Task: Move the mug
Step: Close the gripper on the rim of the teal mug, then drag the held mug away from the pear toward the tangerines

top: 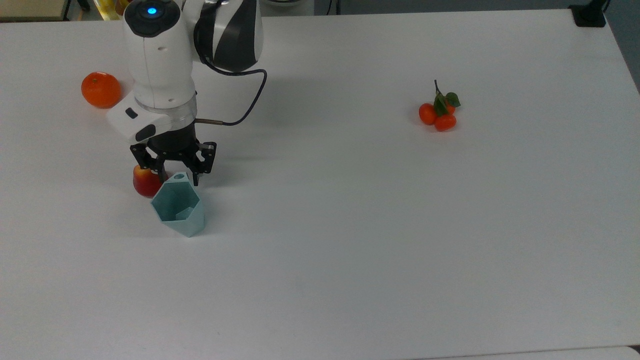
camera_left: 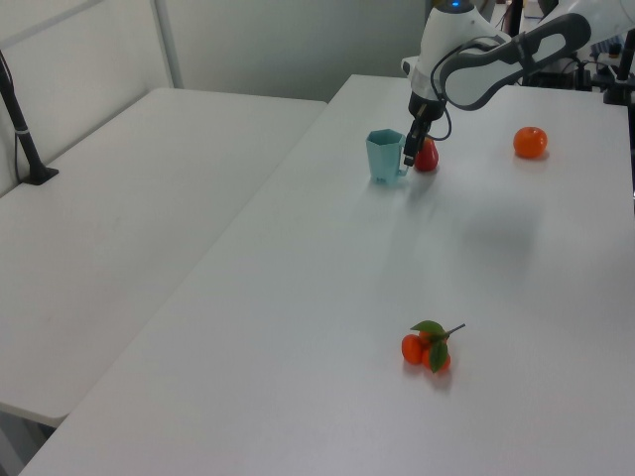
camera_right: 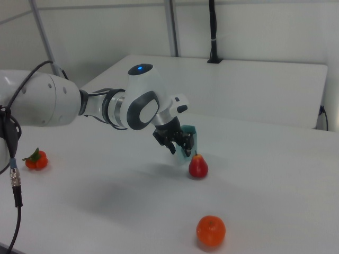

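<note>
mug (top: 179, 209) upright by pear (top: 145, 183) | fingers (top: 162, 175) apart, astride mug handle | table (top: 380, 225)

Light: bright, even, diffuse, cast from overhead | Shadows: soft grey patches thrown on the white table (top: 350, 250) beside the arm (top: 160, 60) and the mug (top: 179, 209) | Glare: faint sheen seen on the tabletop | Focus: slight softness and grain noted throughout
</note>
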Controlling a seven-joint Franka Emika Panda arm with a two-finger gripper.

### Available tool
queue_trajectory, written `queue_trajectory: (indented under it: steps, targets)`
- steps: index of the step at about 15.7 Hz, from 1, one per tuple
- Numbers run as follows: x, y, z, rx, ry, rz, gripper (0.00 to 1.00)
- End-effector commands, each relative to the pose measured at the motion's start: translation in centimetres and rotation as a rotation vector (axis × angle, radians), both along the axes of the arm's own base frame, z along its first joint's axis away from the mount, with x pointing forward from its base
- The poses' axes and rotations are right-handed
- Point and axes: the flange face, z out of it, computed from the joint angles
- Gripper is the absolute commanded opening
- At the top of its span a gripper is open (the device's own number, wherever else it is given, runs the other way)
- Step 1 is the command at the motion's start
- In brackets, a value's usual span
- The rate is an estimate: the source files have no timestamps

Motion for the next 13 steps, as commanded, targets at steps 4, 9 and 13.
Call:
queue_trajectory:
  steps: [4, 9, 13]
  targets:
    - [0.4, 0.8, 0.6, 0.024, -0.045, -0.031, 0.19]
    - [0.5, 1.8, 1.6, 0.04, -0.07, -0.065, 0.06]
    - [-1.2, 7.1, 3.9, 0.055, -0.05, -0.138, 0.07]
